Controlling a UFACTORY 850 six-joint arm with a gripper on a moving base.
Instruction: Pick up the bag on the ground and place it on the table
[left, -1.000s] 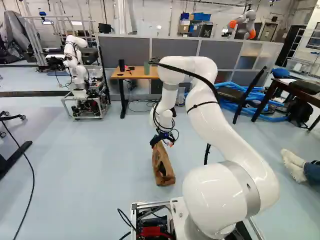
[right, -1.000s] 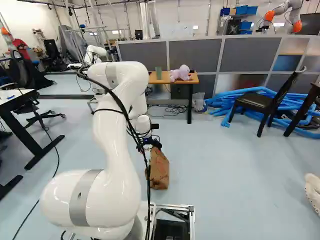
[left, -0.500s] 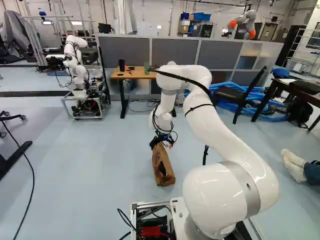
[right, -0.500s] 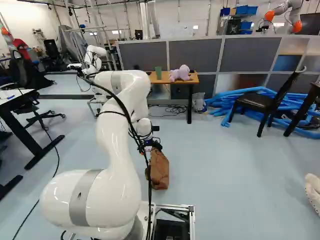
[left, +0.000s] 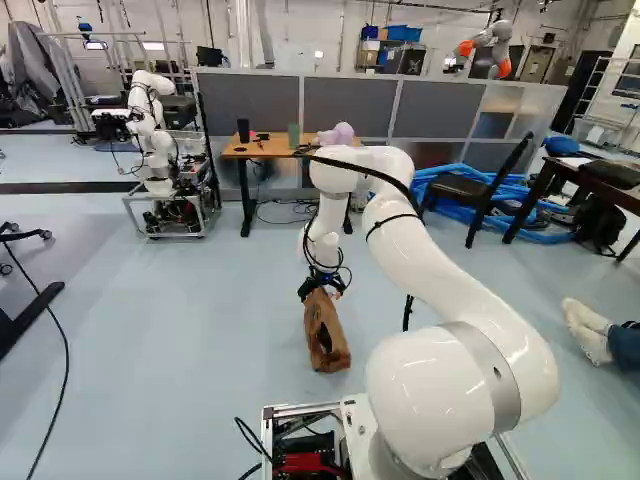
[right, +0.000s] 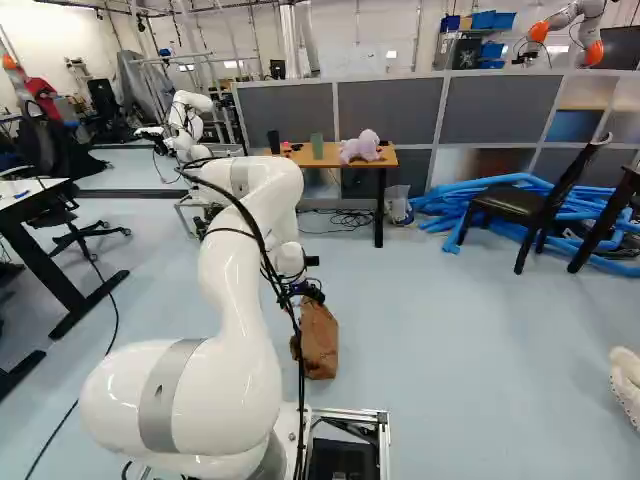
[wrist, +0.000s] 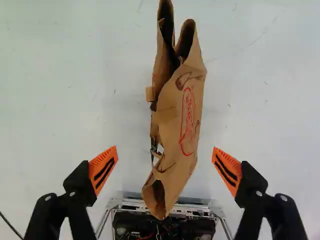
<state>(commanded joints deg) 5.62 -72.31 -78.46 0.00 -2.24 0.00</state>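
Your claw (wrist: 165, 150) is open, bag (wrist: 188, 92) between its fingers. Looks light, soft, tearable; pinch mid-body gently.

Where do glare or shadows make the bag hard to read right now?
Left base view: bright highlights on the arm, none over the bag, though its hollow side is dark; right base view: similar shine on the arm, bag free of glare; wrist view: faint, soft shading on the floor beside the bag, whose open folds are too dark inside to read.
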